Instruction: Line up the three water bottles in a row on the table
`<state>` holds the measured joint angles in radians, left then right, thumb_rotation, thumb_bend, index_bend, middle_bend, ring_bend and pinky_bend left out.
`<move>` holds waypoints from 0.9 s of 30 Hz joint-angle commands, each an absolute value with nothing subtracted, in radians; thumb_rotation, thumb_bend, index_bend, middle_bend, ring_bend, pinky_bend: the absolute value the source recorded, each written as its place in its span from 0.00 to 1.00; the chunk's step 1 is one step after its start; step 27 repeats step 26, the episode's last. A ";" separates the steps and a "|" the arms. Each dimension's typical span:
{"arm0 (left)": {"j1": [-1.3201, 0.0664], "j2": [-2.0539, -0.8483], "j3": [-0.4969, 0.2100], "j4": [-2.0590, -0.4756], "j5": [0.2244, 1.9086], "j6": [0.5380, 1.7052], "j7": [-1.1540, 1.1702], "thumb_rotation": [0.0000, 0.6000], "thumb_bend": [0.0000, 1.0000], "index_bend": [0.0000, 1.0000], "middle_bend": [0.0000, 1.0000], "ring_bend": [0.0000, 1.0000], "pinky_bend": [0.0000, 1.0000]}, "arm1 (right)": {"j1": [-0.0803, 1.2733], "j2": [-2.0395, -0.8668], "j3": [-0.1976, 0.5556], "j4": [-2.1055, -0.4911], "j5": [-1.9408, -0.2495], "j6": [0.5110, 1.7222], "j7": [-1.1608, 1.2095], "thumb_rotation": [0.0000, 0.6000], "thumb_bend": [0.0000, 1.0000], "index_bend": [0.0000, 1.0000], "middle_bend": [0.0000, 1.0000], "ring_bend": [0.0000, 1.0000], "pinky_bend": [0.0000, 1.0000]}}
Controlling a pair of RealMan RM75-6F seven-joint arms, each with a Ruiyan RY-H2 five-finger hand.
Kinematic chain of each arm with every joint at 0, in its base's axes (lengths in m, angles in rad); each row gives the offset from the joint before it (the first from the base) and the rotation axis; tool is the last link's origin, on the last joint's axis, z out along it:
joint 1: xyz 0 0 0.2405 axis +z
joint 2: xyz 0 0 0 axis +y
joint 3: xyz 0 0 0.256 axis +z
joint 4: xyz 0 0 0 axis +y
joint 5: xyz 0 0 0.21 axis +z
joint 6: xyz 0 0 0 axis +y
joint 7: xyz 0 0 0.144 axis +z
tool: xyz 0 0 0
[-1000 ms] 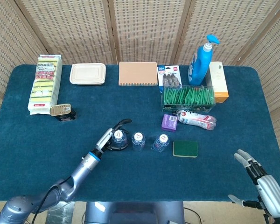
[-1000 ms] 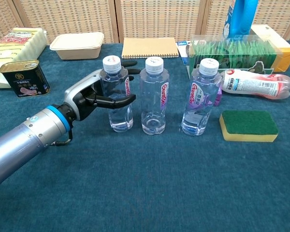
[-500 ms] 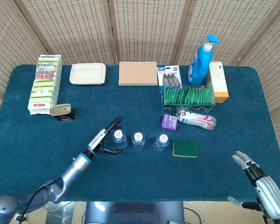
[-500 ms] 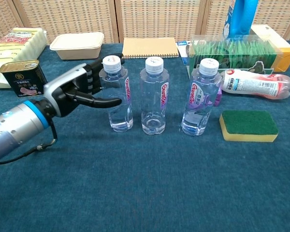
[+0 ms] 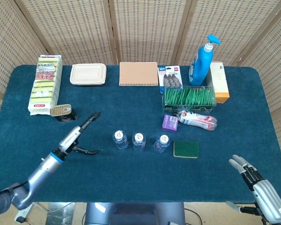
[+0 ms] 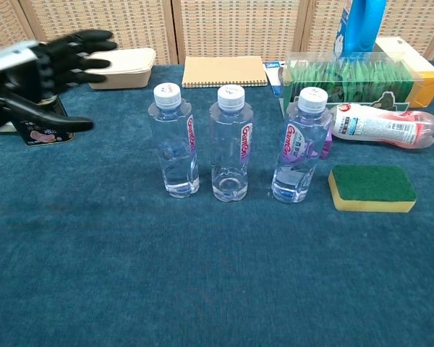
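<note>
Three clear water bottles with white caps stand upright side by side near the table's front middle: the left bottle (image 5: pixel 120 139) (image 6: pixel 173 141), the middle bottle (image 5: pixel 138 141) (image 6: pixel 231 144) and the right bottle (image 5: pixel 161 143) (image 6: pixel 299 145). My left hand (image 5: pixel 77 135) (image 6: pixel 42 75) hovers well to the left of them, fingers spread, holding nothing. My right hand (image 5: pixel 255 185) shows only in the head view, at the lower right off the table's front edge, fingers apart and empty.
A green-and-yellow sponge (image 5: pixel 186 149) (image 6: pixel 371 188) lies right of the bottles. A tin can (image 5: pixel 62 111) sits behind my left hand. Further back are a sponge pack (image 5: pixel 45 84), a lidded box (image 5: pixel 88 74), a notebook (image 5: pixel 138 74), a blue pump bottle (image 5: pixel 201 62) and a green-packet box (image 5: pixel 189 98).
My left hand let go of the left bottle, opened, and drew back to the left, away from the row. The bottles have stayed put. My right hand barely moved.
</note>
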<state>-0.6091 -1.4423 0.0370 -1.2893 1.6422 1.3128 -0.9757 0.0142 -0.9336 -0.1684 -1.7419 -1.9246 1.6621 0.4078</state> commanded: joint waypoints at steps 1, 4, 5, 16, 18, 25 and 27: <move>-0.528 -1.246 0.074 -1.444 1.630 1.372 -0.767 1.00 0.12 0.00 0.00 0.00 0.04 | 0.007 -0.935 -0.160 -1.743 -1.910 1.668 0.378 1.00 0.00 0.05 0.03 0.00 0.09; -0.468 -1.166 0.092 -1.481 1.616 1.424 -0.673 1.00 0.12 0.00 0.00 0.00 0.04 | -0.010 -0.945 -0.138 -1.744 -1.876 1.686 0.309 1.00 0.00 0.07 0.03 0.00 0.08; -0.445 -1.145 0.098 -1.487 1.612 1.445 -0.651 1.00 0.12 0.00 0.00 0.00 0.04 | -0.017 -0.950 -0.130 -1.744 -1.863 1.693 0.282 1.00 0.00 0.08 0.03 0.00 0.07; -0.170 -1.048 0.200 -1.476 1.592 1.630 -0.458 1.00 0.12 0.00 0.00 0.00 0.03 | -0.081 -1.038 -0.011 -1.791 -1.620 1.716 -0.103 1.00 0.00 0.10 0.00 0.00 0.00; -0.127 -1.058 0.204 -1.477 1.593 1.670 -0.428 1.00 0.12 0.00 0.00 0.00 0.03 | -0.080 -1.045 0.007 -1.816 -1.573 1.703 -0.138 1.00 0.00 0.08 0.00 0.00 0.00; -0.069 -1.065 0.197 -1.476 1.625 1.710 -0.354 1.00 0.12 0.00 0.00 0.00 0.03 | -0.081 -1.041 0.035 -1.849 -1.497 1.676 -0.158 1.00 0.00 0.05 0.00 0.00 0.00; -0.066 -1.066 0.194 -1.473 1.631 1.709 -0.354 1.00 0.12 0.00 0.00 0.00 0.03 | -0.082 -1.039 0.036 -1.850 -1.498 1.677 -0.156 1.00 0.00 0.05 0.00 0.00 0.00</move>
